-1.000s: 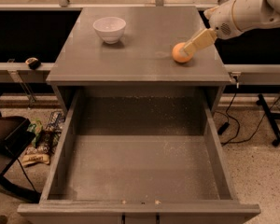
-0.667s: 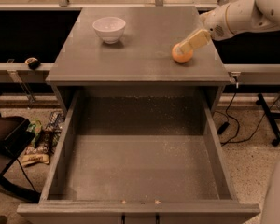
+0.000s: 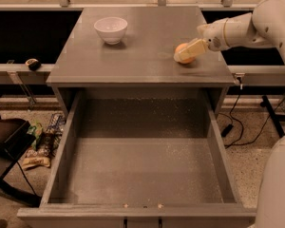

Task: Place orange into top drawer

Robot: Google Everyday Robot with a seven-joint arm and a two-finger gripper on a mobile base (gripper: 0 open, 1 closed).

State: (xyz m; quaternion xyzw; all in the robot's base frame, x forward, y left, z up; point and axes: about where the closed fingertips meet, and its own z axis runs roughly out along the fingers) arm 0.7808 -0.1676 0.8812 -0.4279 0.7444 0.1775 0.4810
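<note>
Dim warm overhead light; soft shadow under gripper (image 3: 183, 55) at orange (image 3: 180, 48); top drawer (image 3: 147, 170) back shaded

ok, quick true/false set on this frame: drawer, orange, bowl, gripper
1. The drawer is open. True.
2. The orange lies in the drawer. False: it sits on the cabinet top, near its right edge in the camera view.
3. The bowl stands on the cabinet top, apart from the orange. True.
4. The gripper hangs over the drawer. False: it is at the orange, above the cabinet top.
5. The orange is inside the bowl. False: the two are well apart.
</note>
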